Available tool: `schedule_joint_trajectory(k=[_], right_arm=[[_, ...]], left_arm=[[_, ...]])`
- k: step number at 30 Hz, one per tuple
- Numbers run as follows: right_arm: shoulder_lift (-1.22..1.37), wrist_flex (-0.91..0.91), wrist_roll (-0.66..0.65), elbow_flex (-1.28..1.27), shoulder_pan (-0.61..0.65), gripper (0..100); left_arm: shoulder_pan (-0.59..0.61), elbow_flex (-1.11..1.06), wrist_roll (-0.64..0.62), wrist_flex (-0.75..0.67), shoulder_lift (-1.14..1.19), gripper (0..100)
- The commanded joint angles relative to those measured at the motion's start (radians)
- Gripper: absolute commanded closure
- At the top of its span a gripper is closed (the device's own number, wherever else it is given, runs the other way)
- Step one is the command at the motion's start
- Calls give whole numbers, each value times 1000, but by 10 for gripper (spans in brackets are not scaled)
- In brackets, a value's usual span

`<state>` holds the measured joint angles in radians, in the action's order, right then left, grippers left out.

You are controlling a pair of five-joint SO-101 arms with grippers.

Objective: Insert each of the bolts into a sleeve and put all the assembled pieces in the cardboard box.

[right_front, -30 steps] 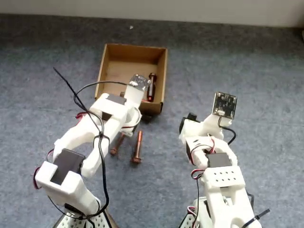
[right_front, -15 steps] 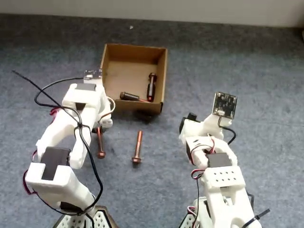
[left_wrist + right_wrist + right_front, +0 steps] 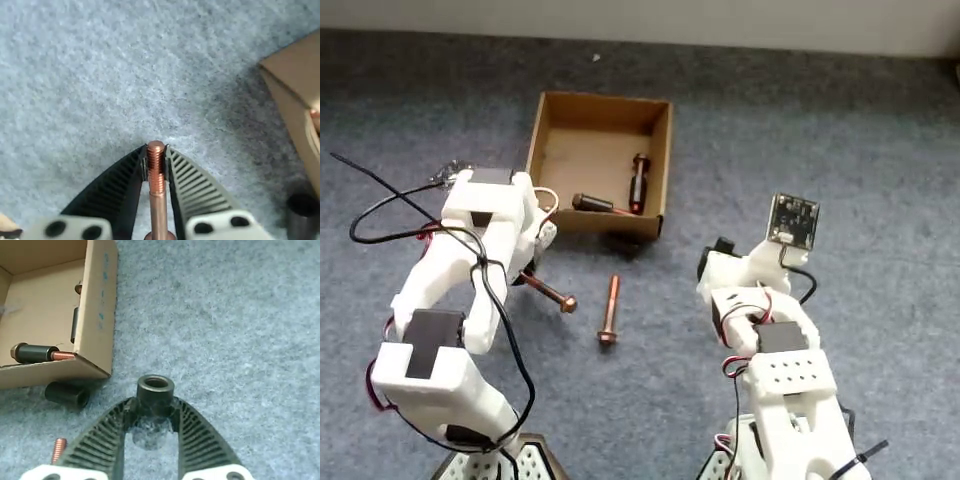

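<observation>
Left gripper (image 3: 155, 150) clamps a bolt (image 3: 548, 291), centre-left of the high view; right gripper (image 3: 155, 409) pinches a sleeve (image 3: 156, 386) at the jaw tips, right of centre. That shallow hold could let the sleeve tilt or slip during insertion.

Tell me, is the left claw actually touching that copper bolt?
Touching. In the left wrist view, the left gripper has its ribbed fingers pressed against both sides of the bolt.

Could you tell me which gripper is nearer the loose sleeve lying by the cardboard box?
Right. The right gripper is close beside the loose sleeve; the left gripper is farther off, toward the box's other front corner.
</observation>
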<state>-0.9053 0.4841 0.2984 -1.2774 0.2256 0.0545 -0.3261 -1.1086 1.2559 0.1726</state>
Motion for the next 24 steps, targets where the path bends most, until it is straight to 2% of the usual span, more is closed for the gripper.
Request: schedule_joint_trajectory(k=[1,3,7,11,16,18,24], right_arm=[[-28,-24,5,18,-13,995],[-28,-24,5,18,-15,995],[-28,-24,5,18,-15,995],[-28,-24,5,18,-15,995],[-28,-24,5,18,-15,995],[-28,-24,5,18,-15,995],[-28,-24,5,18,-15,995]], left_arm=[[-27,81,-147,61,-12,988],[-27,99,-158,107,-12,951],[-28,133,-160,213,-12,768],[-28,148,-158,241,-12,624],[-28,139,-157,247,-12,611],[-28,150,-147,296,-10,611],[-47,249,6,454,-10,611]])
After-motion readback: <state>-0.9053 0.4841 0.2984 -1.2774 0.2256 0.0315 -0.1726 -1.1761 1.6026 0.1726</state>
